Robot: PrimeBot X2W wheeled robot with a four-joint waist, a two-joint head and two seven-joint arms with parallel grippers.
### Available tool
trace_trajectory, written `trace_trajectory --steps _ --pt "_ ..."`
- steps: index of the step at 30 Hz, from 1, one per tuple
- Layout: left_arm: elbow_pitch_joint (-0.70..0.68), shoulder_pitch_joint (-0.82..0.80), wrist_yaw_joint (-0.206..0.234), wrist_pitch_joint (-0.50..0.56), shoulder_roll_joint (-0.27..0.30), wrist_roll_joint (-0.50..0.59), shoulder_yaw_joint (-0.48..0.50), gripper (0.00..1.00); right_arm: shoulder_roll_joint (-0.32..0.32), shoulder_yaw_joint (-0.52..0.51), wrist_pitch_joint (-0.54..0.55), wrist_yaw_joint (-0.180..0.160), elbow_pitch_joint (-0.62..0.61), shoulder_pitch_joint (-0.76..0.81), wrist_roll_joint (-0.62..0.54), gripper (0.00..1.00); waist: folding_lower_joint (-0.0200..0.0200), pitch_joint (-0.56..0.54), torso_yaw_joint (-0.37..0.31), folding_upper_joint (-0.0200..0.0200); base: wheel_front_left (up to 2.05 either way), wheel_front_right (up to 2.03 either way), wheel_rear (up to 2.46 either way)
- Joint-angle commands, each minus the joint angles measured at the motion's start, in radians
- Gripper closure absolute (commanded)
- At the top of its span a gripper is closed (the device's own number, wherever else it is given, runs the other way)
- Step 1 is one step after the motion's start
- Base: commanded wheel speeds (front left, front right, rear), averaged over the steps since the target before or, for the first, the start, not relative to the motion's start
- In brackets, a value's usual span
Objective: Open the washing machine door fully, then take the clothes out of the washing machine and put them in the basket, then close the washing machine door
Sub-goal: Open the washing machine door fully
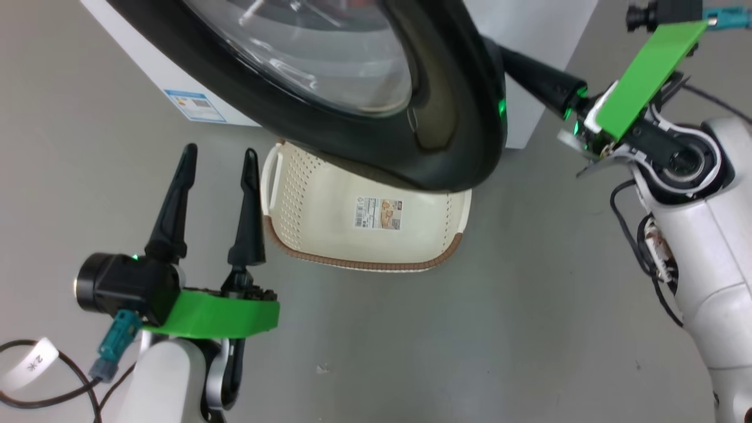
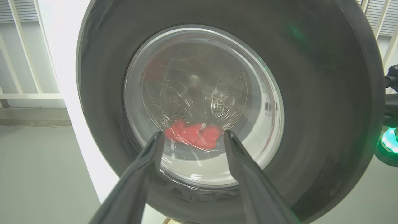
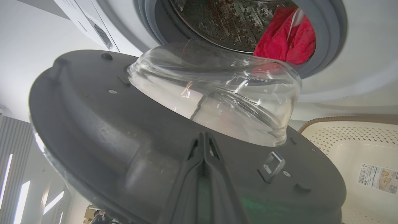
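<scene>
Standing ajar, washing machine door [image 1: 452,123] overhangs far rim of basket [image 1: 364,262]; open grey floor [image 1: 470,329] nearer. Clothes [image 3: 286,40]: red, inside washing machine [image 1: 147,64] drum. Left end effector [image 1: 221,150]: released, beside basket. Right end effector [image 3: 203,135]: clenched empty, at door's inner face near latch [image 3: 271,165]. Basket label [image 1: 379,212], blue label [image 1: 195,106]: print unreadable.

A grey floor [image 1: 411,341] bears a tiny pale speck [image 1: 321,369], perhaps litter; white bars [image 2: 31,95] stand beyond.

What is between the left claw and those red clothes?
The washer door: in the left wrist view, the left claw looks at the red clothes through its clear glass window.
</scene>
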Motion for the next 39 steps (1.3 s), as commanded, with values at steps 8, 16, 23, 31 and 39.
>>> trace_trajectory --steps 8,16,23,31,39 --pt "-0.037 0.033 0.015 -0.005 0.025 -0.008 0.025 0.00 0.017 0.037 0.026 0.008 -0.074 0.075 -0.004 1.00 0.0000 -0.052 0.035 0.0000 0.00 0.00 0.00" --pt "-0.041 0.051 0.023 -0.005 0.025 -0.011 0.019 0.00 0.021 0.050 0.050 0.008 -0.116 0.134 0.003 1.00 0.0000 -0.081 0.065 0.0000 0.00 0.00 0.00" --pt "-0.041 0.069 0.028 -0.005 0.025 -0.015 0.016 0.00 0.034 0.060 0.058 0.008 -0.149 0.177 0.005 1.00 0.0000 -0.104 0.090 0.0000 0.00 0.00 0.00" --pt "-0.035 0.080 0.035 -0.005 0.025 -0.022 0.010 0.00 0.047 0.074 0.080 0.008 -0.188 0.224 0.017 1.00 0.0000 -0.131 0.125 0.0000 0.00 0.00 0.00" --pt "-0.036 0.085 0.039 -0.005 0.025 -0.028 -0.002 0.00 0.055 0.087 0.096 0.008 -0.197 0.253 0.023 1.00 0.0000 -0.152 0.160 0.0000 0.00 0.00 0.00"
